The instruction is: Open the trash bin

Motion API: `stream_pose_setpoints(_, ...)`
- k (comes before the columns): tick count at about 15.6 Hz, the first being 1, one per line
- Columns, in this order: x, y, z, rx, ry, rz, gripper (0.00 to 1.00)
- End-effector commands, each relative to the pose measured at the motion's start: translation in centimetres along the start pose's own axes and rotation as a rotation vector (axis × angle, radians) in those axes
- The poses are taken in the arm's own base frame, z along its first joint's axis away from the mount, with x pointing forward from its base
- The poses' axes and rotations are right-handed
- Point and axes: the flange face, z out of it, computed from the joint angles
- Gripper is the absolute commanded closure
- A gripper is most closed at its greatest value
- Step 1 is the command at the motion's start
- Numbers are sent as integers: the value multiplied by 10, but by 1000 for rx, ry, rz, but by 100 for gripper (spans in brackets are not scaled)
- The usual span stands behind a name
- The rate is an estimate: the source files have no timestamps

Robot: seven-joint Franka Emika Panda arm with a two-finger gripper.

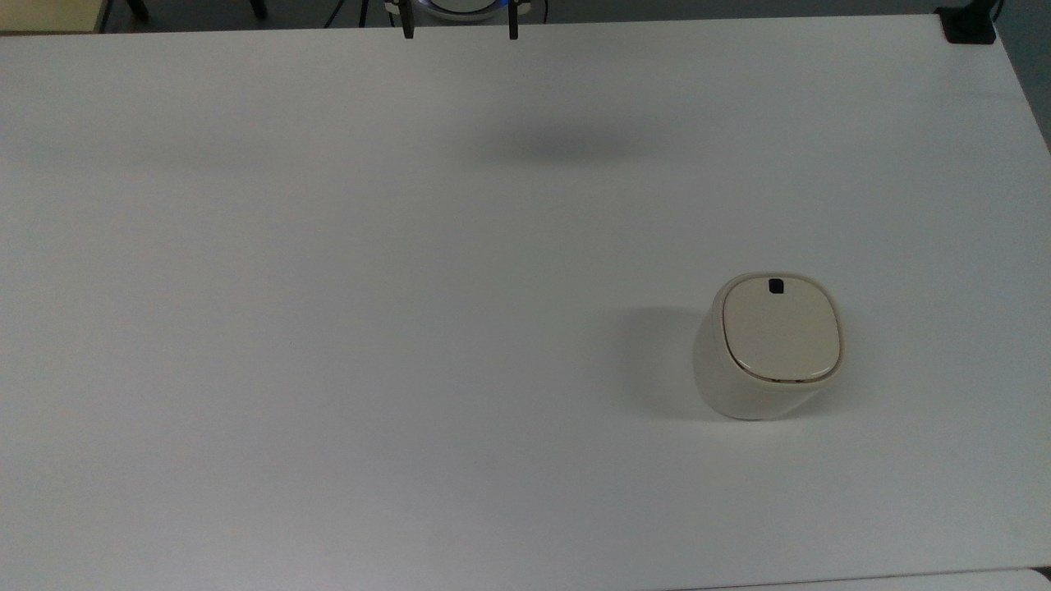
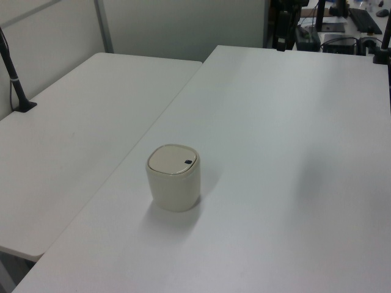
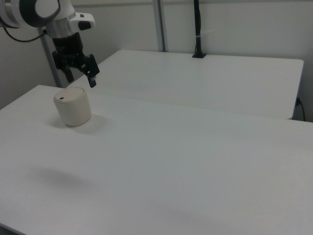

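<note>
Trash bin point(image 1: 768, 349) stands upright on a white table point(image 1: 328, 328), right of the top view's centre, lid point(image 1: 780, 330) closed, so nothing is done yet. Its black button point(image 1: 775, 286) faces the table's far edge, toward the robot. The gripper point(image 1: 460, 29) hangs well apart, fingers spread, holding nothing.

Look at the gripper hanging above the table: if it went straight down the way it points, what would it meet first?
Probably the bare white table, not the trash bin. In the top view the gripper, jaws open, hangs at the table's far edge, well apart from the bin, though depth is unclear.
</note>
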Motion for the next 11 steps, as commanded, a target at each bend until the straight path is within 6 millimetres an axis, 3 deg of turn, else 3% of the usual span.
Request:
stream_pose_setpoints(1,-4,-1,0,-13,-15,-43,0)
stream_pose_setpoints(8,-3,-4,9,-12,-35,-216,0)
stream_pose_setpoints(9,-2,-12,14,-10,-43,-234,4)
stream_pose_setpoints(11,3,-21,23,-10,-46,-245,25)
